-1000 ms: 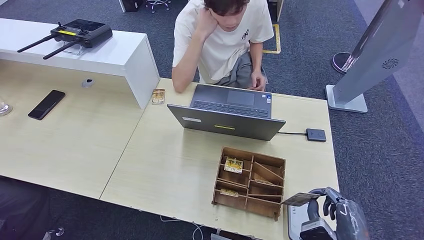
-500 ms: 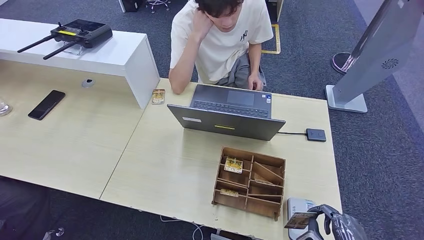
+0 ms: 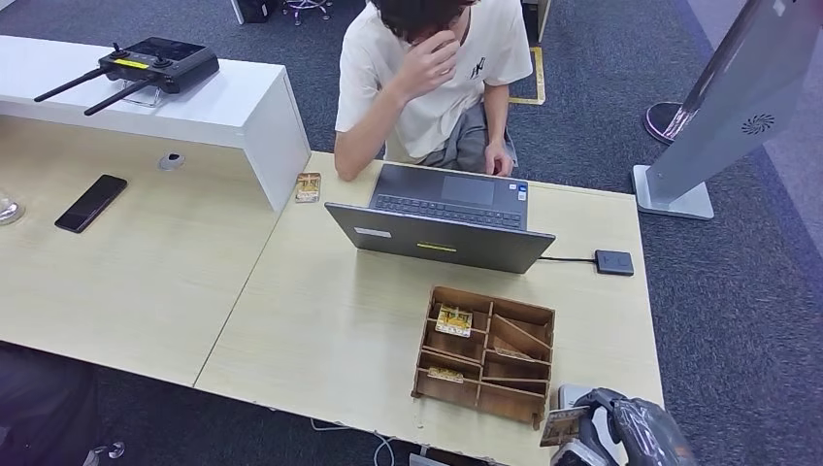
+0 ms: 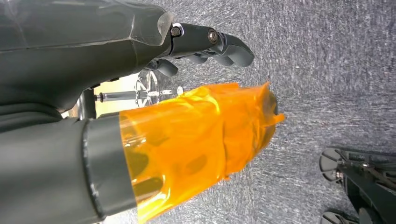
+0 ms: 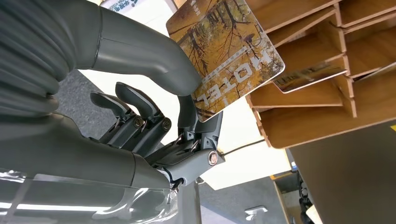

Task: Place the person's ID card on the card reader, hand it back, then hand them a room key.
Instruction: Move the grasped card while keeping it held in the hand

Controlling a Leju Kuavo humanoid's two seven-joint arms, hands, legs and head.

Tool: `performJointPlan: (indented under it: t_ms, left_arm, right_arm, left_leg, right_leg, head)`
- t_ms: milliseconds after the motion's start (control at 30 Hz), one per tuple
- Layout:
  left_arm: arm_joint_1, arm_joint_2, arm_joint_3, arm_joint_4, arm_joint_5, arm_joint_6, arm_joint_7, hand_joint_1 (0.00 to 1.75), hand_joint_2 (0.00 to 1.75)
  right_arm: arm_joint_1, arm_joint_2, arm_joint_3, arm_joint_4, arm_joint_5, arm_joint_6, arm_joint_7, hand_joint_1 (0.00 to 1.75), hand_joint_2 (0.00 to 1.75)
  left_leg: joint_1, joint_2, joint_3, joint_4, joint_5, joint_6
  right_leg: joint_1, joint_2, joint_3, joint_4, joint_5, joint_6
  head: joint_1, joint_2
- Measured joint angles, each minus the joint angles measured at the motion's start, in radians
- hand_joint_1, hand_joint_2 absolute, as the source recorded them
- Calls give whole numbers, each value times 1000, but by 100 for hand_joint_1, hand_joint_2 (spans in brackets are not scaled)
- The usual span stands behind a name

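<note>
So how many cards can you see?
5: one in the right hand as card, three in the wooden box at and, one by the white shelf. More may hide in the box.

Grey ribbed wrist cover, thick grey thumb and darker screwed fingers on the right hand (image 5: 154, 135); orange-taped left hand (image 4: 196, 140).

- The left hand (image 4: 140, 116) hangs over grey carpet (image 4: 327, 70), holding nothing.
- Orange tape (image 4: 201, 140) wraps its thumb.
- Dark fingers (image 4: 219, 44) lie beside the thumb, slightly apart.
</note>
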Motion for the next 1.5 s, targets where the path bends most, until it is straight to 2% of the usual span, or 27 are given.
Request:
performJointPlan:
  t_ms: [633,1133,1500]
  left_arm:
    - [-25,-5,61,8,-58,-26,-2,0,0]
    - [-40,-10,110,8,-107,-36,-21,0,0]
    - [-49,-10,121,8,-121,-35,-22,0,0]
  right_arm:
    - [-49,29,6,131,92,63,63,175,175]
    - [-106,38,0,201,114,150,58,175,175]
    - [-134,59,0,245,115,173,43,175,175]
  left_leg:
    - [0,0,0,0,0,0]
    - [0,0,0,0,0,0]
    - [0,0,0,0,0,0]
  right_leg:
    - [0,0,0,0,0,0]
    - [0,0,0,0,0,0]
    - [0,0,0,0,0,0]
  head:
    - [0,0]
    - [0,0]
    - [0,0]
